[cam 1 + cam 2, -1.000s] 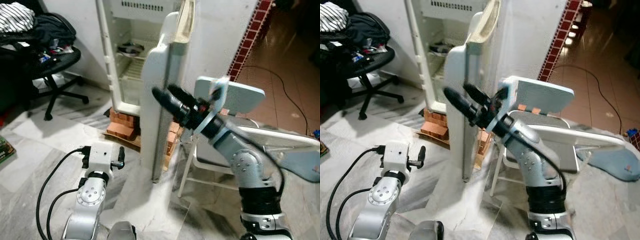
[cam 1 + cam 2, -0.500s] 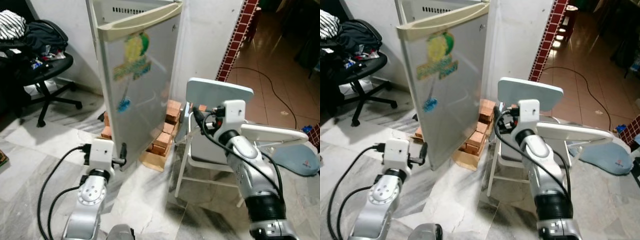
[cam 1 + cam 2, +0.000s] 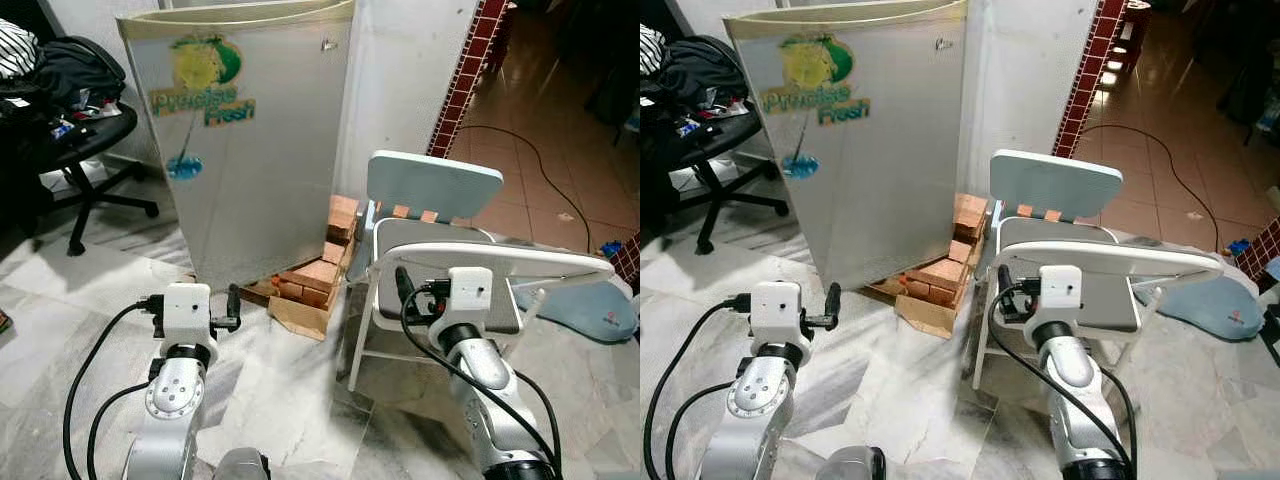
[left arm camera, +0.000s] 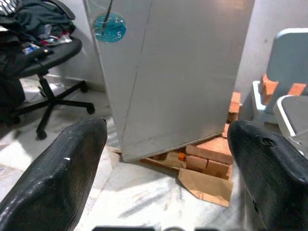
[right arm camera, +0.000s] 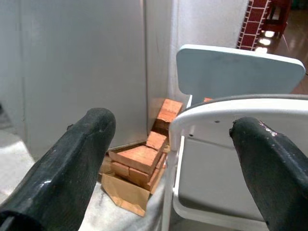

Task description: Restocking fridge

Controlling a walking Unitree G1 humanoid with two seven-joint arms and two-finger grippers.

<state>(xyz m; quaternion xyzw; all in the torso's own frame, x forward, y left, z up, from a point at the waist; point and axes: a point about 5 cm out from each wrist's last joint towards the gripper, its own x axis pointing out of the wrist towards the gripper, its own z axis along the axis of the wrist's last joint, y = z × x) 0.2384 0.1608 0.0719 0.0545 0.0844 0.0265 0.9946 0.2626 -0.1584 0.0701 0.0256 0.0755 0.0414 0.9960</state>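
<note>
The left gripper (image 4: 166,159) has its two long black fingers (image 4: 57,168) spread wide with nothing between them, aimed at the lower near corner of the small silver fridge with the green and blue sticker on its door (image 3: 240,140). The right gripper (image 5: 168,163) is just as wide apart and just as empty, its black fingers (image 5: 62,159) framing the white plastic folding chair (image 3: 440,215) on the right and the stack of reddish bricks (image 3: 315,275) under the fridge.

What has just changed is the door: a second ago it stood swung out, edge-on, with the right arm raised against it and the shelves showing behind; half a second ago it was halfway round; now it has swung further round but still stands partly open, sticker facing the robot. The right arm has dropped back low, in front of the chair seat, the left one is still low near the fridge's near left corner, neither touching the door.

The fridge stands far centre-left on its bricks and a piece of brown cardboard (image 3: 295,315), beside the white wall; a black office chair piled with clothes (image 3: 70,90) sits far left. With the door still ajar and both grippers free, the restocking looks finished or between items
</note>
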